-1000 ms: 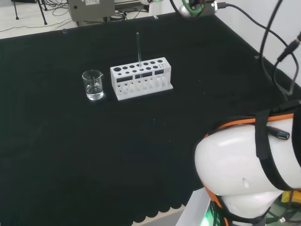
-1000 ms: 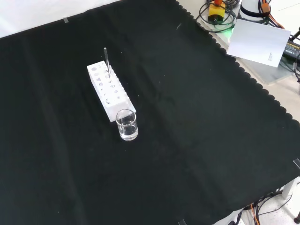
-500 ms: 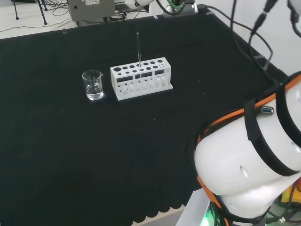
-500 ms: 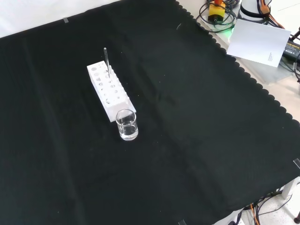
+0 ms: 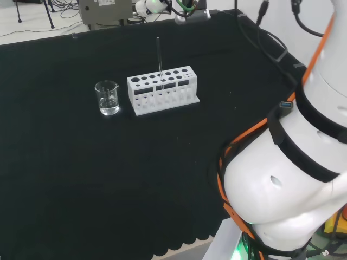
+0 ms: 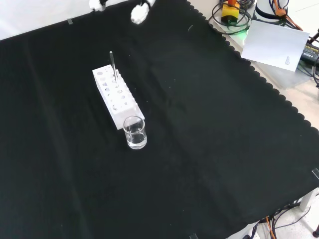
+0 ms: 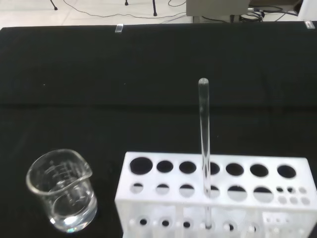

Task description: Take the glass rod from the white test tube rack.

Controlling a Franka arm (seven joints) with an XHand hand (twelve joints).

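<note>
A white test tube rack (image 5: pixel 162 90) stands on the black cloth, and a clear glass rod (image 5: pixel 159 57) rises upright from one of its middle holes. In the front view the rod (image 6: pixel 112 64) stands about midway along the rack (image 6: pixel 117 96). The wrist view looks at the rod (image 7: pixel 203 134) and the rack (image 7: pixel 218 198) from close by. The hand (image 6: pixel 140 12) comes in at the front view's top, its white fingertips (image 6: pixel 96 5) spread apart and empty, well short of the rod. In the head view the hand (image 5: pixel 152 5) hovers beyond the rack.
A small glass beaker (image 5: pixel 107 97) with a little clear liquid stands just left of the rack in the head view; it shows as the beaker (image 6: pixel 135 132) at the rack's near end in the front view. The arm's white links (image 5: pixel 282 179) take up the head view's right.
The arm has swung left in the head view, carrying the hand toward the rack; its fingertips have come into the front view's top. Rod, rack and beaker have not moved.
</note>
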